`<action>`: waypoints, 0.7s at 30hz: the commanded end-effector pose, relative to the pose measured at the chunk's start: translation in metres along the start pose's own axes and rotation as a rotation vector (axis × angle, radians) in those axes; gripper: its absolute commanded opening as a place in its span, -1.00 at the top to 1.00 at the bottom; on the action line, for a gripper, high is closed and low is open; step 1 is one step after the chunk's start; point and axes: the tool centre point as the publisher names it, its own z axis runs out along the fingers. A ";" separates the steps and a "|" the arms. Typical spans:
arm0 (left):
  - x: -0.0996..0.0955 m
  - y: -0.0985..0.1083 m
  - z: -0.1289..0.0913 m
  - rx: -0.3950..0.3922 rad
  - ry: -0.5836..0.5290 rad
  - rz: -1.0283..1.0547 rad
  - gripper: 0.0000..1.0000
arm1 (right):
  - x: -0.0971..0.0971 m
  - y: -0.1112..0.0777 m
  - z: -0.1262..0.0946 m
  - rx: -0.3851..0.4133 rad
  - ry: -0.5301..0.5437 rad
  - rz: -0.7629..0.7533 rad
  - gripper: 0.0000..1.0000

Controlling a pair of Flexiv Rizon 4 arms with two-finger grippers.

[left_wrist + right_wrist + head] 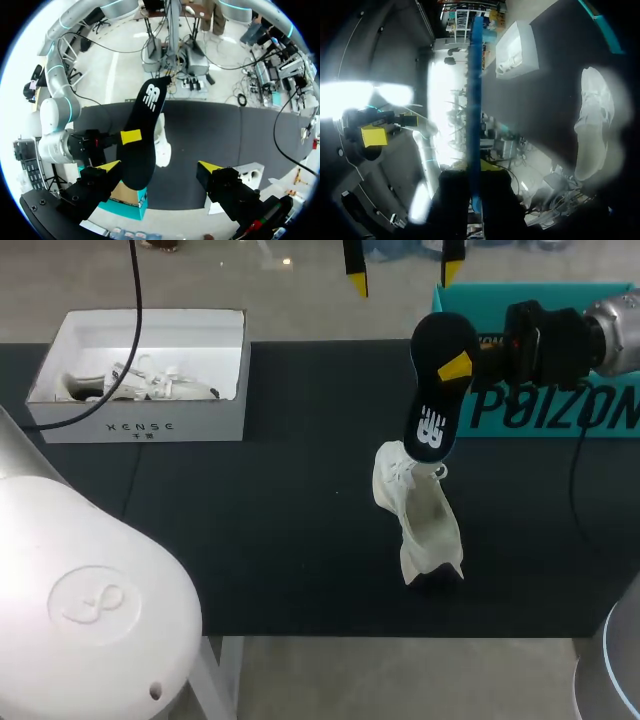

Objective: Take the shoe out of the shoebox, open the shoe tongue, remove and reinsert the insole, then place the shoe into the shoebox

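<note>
Right claw (455,368) is clamped on a black insole with a white logo (432,425), one yellow tip flat on its black face. It holds the insole tilted up above the black surface (250,540), right of centre. In the right wrist view the insole sits edge-on between the fingers. Its lower end is just by the far end of the white fabric sneaker (418,515); can't tell if they touch. The sneaker stands on the surface near-right of centre, out of any box, with its opening spread wide.

Left claw (159,167) has its fingers spread wide with nothing held. It hangs high over the far side, looking down on the insole and sneaker.

A teal cardboard shoebox (560,405) sits at far right, behind the right claw. A white open cardboard box (140,425) sits at far left with another white shoe (135,385) inside.
</note>
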 end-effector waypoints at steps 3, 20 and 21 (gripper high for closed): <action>0.002 0.000 0.000 -0.004 -0.001 0.000 -1.00 | -0.002 -0.002 -0.010 0.002 -0.017 0.014 1.00; 0.002 0.000 0.000 -0.004 -0.001 0.000 -1.00 | -0.002 -0.003 -0.011 0.000 -0.020 0.025 1.00; 0.002 0.000 0.000 -0.004 -0.001 0.000 -1.00 | -0.002 -0.003 -0.011 0.000 -0.020 0.025 1.00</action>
